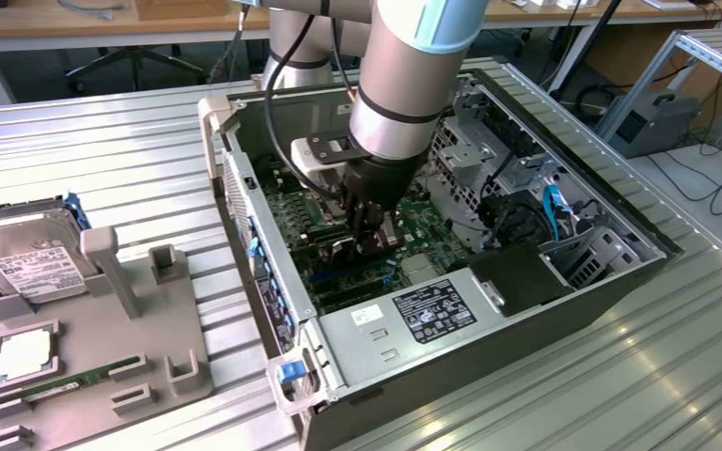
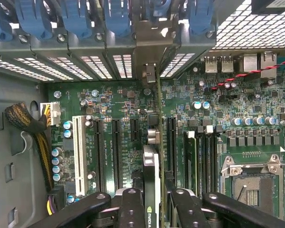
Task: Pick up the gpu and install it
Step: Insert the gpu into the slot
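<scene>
Pickup of the gpu (image 2: 151, 164) is judged complete: the card is clamped edge-on between the two fingers (image 2: 131, 209) of the pincer (image 1: 370, 233), which is closed on it. The pincer is lowered inside the open computer case (image 1: 251, 122), and the card is held upright directly beneath it, over the motherboard (image 2: 118, 102). In the wrist view, the card's edge is lined up along the row of expansion slots (image 2: 118, 142), with long black slots lying on either side of it. Its bracket end is pointed towards the slotted rear wall of the case, under the blue retention clips (image 2: 80, 19). The processor socket (image 2: 249, 183) is seen to one side of the pincer, apart from the card.

Installation is judged unfinished. Whether the card's connector edge is touching a slot cannot be told, since the contact line is hidden by the card itself. The grip is not released. Well apart from the pincer, outside the case, a hard drive (image 1: 20, 258) and a memory stick (image 1: 60, 385) are seated on a grey fixture (image 1: 98, 310) on the tabletop (image 1: 110, 141).
</scene>
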### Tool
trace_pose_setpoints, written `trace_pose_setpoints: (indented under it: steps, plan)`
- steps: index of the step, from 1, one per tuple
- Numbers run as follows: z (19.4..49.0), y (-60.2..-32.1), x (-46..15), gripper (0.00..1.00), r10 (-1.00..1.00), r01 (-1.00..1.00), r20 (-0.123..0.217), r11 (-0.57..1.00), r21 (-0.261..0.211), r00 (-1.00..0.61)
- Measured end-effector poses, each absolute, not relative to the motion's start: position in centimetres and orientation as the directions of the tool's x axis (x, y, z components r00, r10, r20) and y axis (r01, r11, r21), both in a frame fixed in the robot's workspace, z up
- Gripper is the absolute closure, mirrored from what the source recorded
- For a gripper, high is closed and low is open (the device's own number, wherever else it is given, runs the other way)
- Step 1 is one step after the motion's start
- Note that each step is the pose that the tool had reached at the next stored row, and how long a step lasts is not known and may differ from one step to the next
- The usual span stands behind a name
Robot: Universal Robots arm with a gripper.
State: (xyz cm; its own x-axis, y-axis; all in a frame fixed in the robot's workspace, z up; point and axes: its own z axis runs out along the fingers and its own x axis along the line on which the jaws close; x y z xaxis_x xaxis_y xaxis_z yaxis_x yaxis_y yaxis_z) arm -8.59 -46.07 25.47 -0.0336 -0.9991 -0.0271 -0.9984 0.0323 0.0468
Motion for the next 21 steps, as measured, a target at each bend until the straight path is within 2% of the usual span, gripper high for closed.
trace_pose_setpoints:
  steps: [16,17,21]
  plan:
    - [25.14,-46.05,-8.60,0.73,-0.999,-0.998,-0.028,0.032,0.046,-0.034]
    - [25.16,-46.06,-8.59,0.65,-0.999,-0.998,-0.028,0.032,0.047,-0.034]
    - [26.10,-46.07,-8.60,0.65,-0.999,-0.998,-0.027,0.035,0.047,-0.036]
